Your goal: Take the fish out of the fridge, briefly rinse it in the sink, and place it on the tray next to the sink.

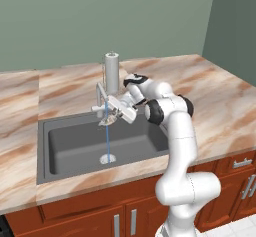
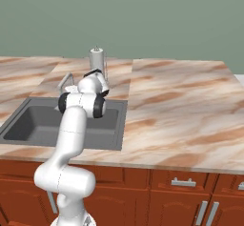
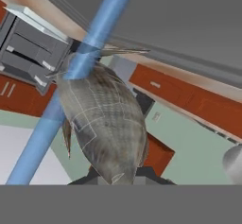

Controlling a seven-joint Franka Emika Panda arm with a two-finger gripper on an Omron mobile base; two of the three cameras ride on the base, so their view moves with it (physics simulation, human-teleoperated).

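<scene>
Fish (image 3: 106,124) pinched in the gripper (image 1: 108,119), under the blue water stream (image 1: 107,136), above the sink (image 1: 70,148), faucet (image 1: 111,73) behind.

Grey-silver scaled fish (image 3: 106,124) with darker back and pale grid lines, crossed by a translucent blue water stream (image 1: 107,133). Dark grey rectangular sink basin (image 1: 75,146) set in a marbled brown and cream worktop (image 1: 210,96). Silver cylindrical faucet (image 1: 111,72) behind the basin. Reddish-brown cabinet fronts (image 2: 157,196) with silver handles below; grey-green wall (image 1: 100,16) above.
</scene>
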